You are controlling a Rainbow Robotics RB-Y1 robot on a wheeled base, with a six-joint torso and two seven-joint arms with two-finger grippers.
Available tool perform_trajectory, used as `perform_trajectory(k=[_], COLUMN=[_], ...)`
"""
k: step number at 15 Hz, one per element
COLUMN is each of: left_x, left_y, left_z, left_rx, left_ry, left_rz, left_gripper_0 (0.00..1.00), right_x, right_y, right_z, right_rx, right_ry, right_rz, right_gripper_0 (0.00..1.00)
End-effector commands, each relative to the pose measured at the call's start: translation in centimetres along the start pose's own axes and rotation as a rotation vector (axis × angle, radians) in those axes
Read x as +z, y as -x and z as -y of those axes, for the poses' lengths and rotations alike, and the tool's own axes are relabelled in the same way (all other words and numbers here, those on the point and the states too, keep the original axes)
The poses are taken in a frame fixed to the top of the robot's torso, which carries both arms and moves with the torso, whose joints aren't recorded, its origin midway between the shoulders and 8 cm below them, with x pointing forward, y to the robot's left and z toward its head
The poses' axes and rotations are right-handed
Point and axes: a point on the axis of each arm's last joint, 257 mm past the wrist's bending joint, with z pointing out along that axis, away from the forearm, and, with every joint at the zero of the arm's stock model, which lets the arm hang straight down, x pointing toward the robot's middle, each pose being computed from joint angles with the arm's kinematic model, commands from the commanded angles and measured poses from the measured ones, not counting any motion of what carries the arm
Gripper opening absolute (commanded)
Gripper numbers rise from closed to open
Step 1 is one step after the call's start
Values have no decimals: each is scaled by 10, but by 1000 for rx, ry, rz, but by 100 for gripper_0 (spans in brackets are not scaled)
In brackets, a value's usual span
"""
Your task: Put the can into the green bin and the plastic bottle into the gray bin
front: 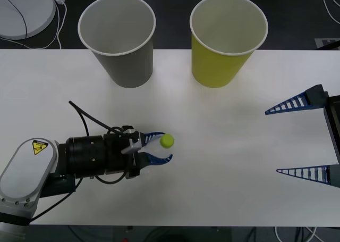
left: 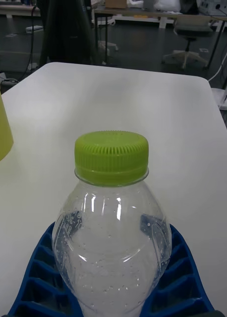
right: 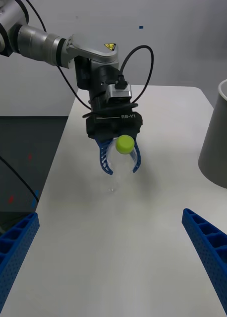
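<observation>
The plastic bottle [front: 166, 141] is clear with a lime-green cap and sits between the blue fingers of my left gripper [front: 158, 148], which is shut on it near the table's front left. In the left wrist view the plastic bottle [left: 112, 233] bulges between the ribbed fingers [left: 36, 260]. The gray bin [front: 117, 40] stands at the back left and the green bin [front: 227, 39] at the back right, both upright. My right gripper [front: 300, 140] hangs open at the right edge, far from the bottle. The can is out of view.
The white table [front: 239, 189] has free room in the middle and front right. A white round disc with a cable [front: 24, 10] lies on the floor beyond the back left corner. The gray bin's wall [right: 220, 138] stands beside the left arm's path.
</observation>
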Motion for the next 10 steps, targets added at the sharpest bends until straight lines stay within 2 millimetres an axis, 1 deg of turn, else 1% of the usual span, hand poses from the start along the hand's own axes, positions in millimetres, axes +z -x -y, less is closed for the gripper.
perform_trajectory(k=[1,6,10], left_x=[-3,-13,-23], left_y=[4,16,26], left_z=[-1,-4,-2], left_rx=[-4,5,0], left_ry=[-1,-8,-19], left_rz=[8,10,22], left_gripper_0=[0,0,0], right_x=[0,0,0], right_y=[0,0,0], right_z=[0,0,0], right_rx=[0,0,0], right_ry=[0,0,0], right_rz=[0,0,0], right_gripper_0=[100,100,100])
